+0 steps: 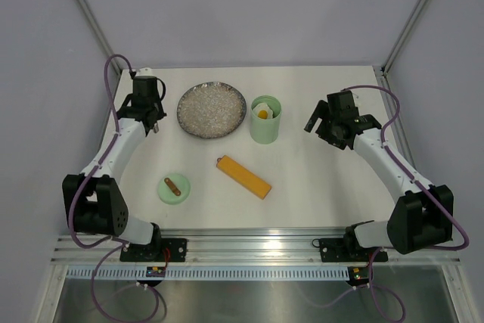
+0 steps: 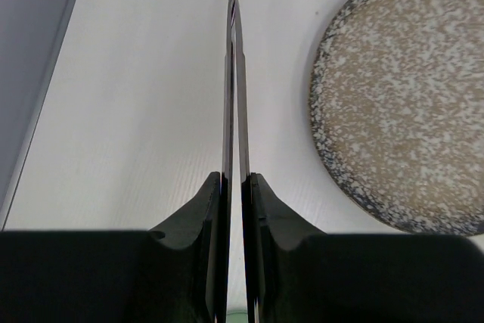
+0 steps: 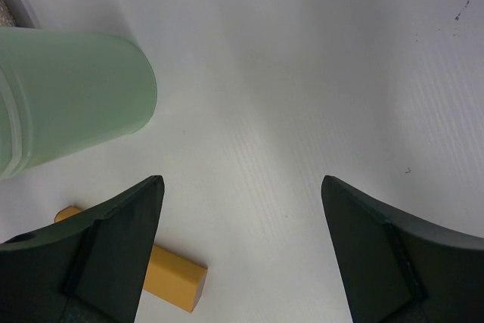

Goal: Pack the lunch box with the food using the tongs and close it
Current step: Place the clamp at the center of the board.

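Note:
The tongs (image 2: 235, 73) run as two thin grey arms, pressed nearly together, between the fingers of my left gripper (image 2: 235, 179), which is shut on them. That gripper (image 1: 148, 111) hovers at the table's back left, just left of the empty speckled plate (image 1: 212, 109). The mint-green lunch box (image 1: 265, 119) stands open right of the plate, with yellow and cream food (image 1: 262, 113) inside. Its lid (image 1: 173, 188) lies flat at the front left. My right gripper (image 1: 318, 120) is open and empty, a short way right of the lunch box (image 3: 72, 104).
A long orange-yellow bar (image 1: 243, 176) lies diagonally in the middle of the table, its end visible as the bar (image 3: 178, 277) by my right gripper's left finger. The plate (image 2: 408, 104) fills the right of the left wrist view. Enclosure walls stand at the back and sides.

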Robot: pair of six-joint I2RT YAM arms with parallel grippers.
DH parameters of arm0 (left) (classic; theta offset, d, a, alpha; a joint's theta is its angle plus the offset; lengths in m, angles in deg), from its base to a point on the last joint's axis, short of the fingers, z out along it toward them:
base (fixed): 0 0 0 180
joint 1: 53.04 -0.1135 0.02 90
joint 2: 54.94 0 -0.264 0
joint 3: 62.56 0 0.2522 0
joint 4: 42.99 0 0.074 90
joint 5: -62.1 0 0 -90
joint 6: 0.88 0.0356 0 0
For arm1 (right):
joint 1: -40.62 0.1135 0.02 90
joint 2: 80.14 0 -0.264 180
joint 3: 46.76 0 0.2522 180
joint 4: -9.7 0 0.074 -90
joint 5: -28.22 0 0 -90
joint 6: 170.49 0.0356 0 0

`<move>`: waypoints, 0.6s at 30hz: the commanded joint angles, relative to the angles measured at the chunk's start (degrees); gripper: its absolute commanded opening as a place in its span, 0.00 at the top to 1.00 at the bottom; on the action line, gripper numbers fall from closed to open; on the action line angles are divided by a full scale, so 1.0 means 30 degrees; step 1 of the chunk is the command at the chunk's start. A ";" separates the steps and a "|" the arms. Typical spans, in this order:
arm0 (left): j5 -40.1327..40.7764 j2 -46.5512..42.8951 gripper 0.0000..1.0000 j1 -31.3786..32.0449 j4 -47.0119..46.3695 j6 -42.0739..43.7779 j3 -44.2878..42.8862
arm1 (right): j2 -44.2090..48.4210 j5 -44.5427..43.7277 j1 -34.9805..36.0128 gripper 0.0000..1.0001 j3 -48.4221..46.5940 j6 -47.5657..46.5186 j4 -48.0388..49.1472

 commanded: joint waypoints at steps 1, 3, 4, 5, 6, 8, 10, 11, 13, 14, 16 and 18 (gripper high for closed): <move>0.1280 0.0293 0.90 -0.0148 -0.4343 -0.0268 0.1052 | -0.0052 0.0304 -0.0073 0.07 -0.0069 -0.0371 0.0424; 0.1165 0.0879 0.89 -0.0323 -0.4230 -0.0589 0.0997 | -0.0140 0.0451 -0.0073 0.07 -0.0156 -0.0518 0.0395; 0.0729 0.1607 0.89 -0.0556 -0.4054 -0.0707 0.0821 | -0.0170 0.0451 -0.0044 0.07 -0.0186 -0.0518 0.0366; 0.0377 0.2050 0.88 -0.0761 -0.3762 -0.0911 0.0617 | -0.0170 0.0422 -0.0073 0.07 -0.0187 -0.0547 0.0394; 0.0054 0.2576 0.87 -0.0937 -0.2744 -0.1319 -0.0197 | -0.0199 0.0393 -0.0073 0.07 -0.0187 -0.0548 0.0395; -0.0883 0.3979 0.85 -0.1523 -0.1713 -0.1731 -0.0993 | -0.0170 0.0334 -0.0073 0.07 -0.0216 -0.0519 0.0366; -0.1440 0.4455 0.83 -0.1758 -0.1094 -0.2054 -0.1231 | -0.0141 0.0305 -0.0044 0.07 -0.0158 -0.0489 0.0394; -0.1617 0.4688 0.81 -0.1759 -0.1006 -0.2142 -0.1202 | -0.0141 0.0305 -0.0044 0.07 -0.0128 -0.0489 0.0395; -0.1997 0.4953 0.72 -0.2194 -0.0540 -0.2231 -0.1317 | -0.0111 0.0305 -0.0073 0.07 -0.0070 -0.0431 0.0336; -0.2145 0.5215 0.69 -0.2228 0.0014 -0.2260 -0.1435 | -0.0111 0.0276 -0.0044 0.07 -0.0040 -0.0402 0.0394; -0.2350 0.5451 0.59 -0.2228 0.0486 -0.2202 -0.1611 | -0.0111 0.0305 -0.0044 0.07 -0.0040 -0.0401 0.0336; -0.2497 0.5627 0.49 -0.2228 0.1245 -0.2289 -0.1874 | -0.0141 0.0305 -0.0073 0.07 -0.0069 -0.0372 0.0336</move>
